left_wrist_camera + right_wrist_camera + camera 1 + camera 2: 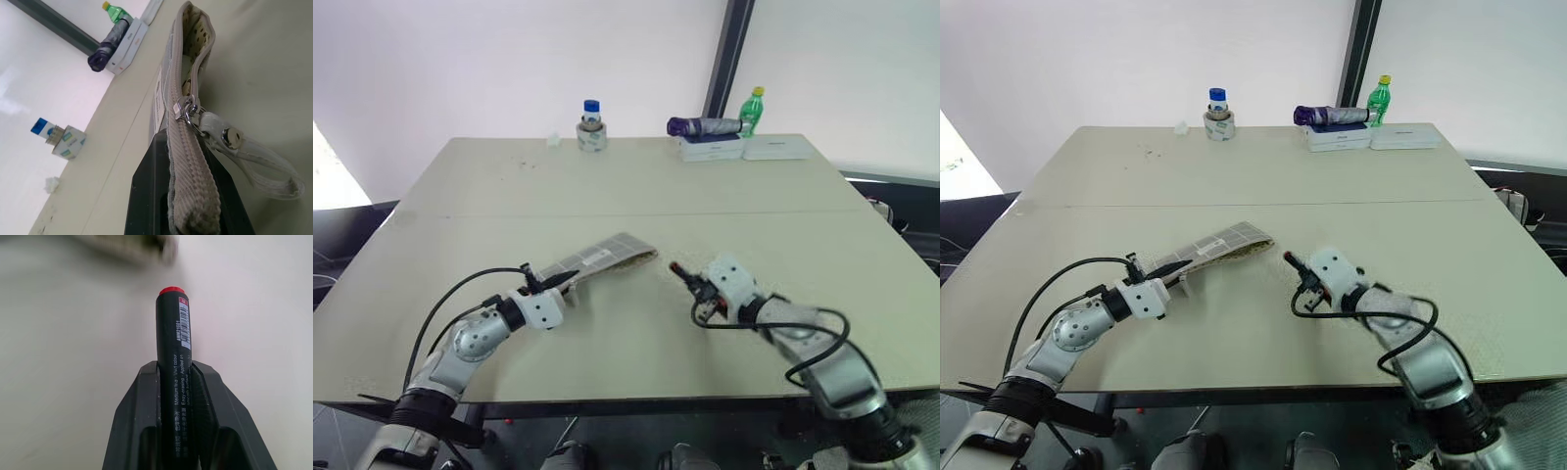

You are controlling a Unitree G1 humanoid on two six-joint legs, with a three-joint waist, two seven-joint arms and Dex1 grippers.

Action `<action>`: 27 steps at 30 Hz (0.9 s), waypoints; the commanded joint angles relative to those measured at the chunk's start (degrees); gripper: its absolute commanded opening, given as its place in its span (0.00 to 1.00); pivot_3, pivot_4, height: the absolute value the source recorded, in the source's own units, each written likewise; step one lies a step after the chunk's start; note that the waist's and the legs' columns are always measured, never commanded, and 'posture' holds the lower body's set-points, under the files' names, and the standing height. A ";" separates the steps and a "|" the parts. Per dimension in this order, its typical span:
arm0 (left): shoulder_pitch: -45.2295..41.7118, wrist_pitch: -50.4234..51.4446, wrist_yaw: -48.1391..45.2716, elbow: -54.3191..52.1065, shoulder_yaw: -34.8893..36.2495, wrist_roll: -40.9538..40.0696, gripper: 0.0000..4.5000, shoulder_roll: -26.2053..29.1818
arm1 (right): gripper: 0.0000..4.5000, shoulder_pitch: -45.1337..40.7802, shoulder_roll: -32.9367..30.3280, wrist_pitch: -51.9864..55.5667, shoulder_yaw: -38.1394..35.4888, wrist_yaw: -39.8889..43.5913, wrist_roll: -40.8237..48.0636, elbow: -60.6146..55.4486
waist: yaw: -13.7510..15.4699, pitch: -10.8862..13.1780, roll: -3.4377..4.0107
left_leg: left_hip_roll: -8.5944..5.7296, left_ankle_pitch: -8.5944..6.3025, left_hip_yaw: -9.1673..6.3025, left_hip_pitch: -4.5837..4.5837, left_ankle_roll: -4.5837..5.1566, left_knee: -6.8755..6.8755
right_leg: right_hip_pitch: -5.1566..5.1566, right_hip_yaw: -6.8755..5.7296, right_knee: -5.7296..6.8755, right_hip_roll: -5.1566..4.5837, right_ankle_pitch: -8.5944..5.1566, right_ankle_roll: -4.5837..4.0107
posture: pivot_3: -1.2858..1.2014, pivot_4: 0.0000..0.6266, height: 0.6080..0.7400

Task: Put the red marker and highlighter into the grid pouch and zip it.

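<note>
The red marker is clamped between the right gripper's two black fingers, its red end pointing out ahead of them toward the open mouth of the grid pouch. The pouch stretches away from the left gripper, which is closed on its zipped end, edge up, with the metal zip pull and a white strap just past the fingers. Far beyond both grippers, along the table's back edge, stand a blue-capped jar, a green bottle and white boxes.

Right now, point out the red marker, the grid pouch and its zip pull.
red marker (174,372): right wrist view, on the black barrel.
grid pouch (607,255): left eye view, on the gridded face.
zip pull (187,108): left wrist view, on the metal slider.
</note>
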 commanded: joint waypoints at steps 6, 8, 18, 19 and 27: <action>-1.72 1.13 -0.77 -3.13 -0.85 -0.58 0.00 -1.87 | 0.07 -5.60 2.03 -9.71 6.59 4.23 -6.38 6.27 | 0.14 0.02 -0.03 | -0.01 0.01 0.06 -0.01 -0.01 0.03 | 0.01 0.00 0.00 -0.01 0.00 0.01 | 0.52 0.24 1.00; -1.60 1.71 -1.13 -4.28 -0.88 -0.76 0.00 -1.98 | 0.07 -7.41 2.87 -11.11 7.60 4.62 -7.85 8.60 | 0.08 0.02 -0.03 | -0.01 0.01 0.06 -0.01 -0.01 0.04 | 0.01 0.00 0.00 -0.01 0.00 0.01 | 0.52 0.24 1.00; -1.15 1.76 -4.65 -9.10 -2.02 -0.37 0.00 0.08 | 0.07 -15.58 4.75 -24.00 12.40 7.65 -16.59 17.17 | 0.01 0.03 -0.02 | 0.01 0.03 0.12 0.00 -0.04 0.03 | 0.00 -0.01 0.00 0.00 0.00 0.01 | 0.52 0.24 1.00; -1.56 1.99 -4.78 -9.21 -2.19 -0.40 0.00 -0.14 | 0.07 -16.64 3.93 -27.59 14.01 8.61 -18.68 18.45 | 0.02 0.03 -0.02 | 0.01 0.03 0.12 -0.01 -0.04 0.03 | 0.00 -0.01 0.00 0.00 0.00 0.01 | 0.52 0.24 1.00; -4.45 1.17 -7.51 -9.92 -3.78 -1.86 0.00 -0.72 | 0.07 -23.75 3.94 -47.60 18.04 11.07 -25.41 29.55 | -0.08 0.04 0.00 | 0.01 0.27 0.18 0.00 -0.43 0.03 | -0.01 0.00 0.01 0.02 0.00 0.01 | 0.52 0.24 1.00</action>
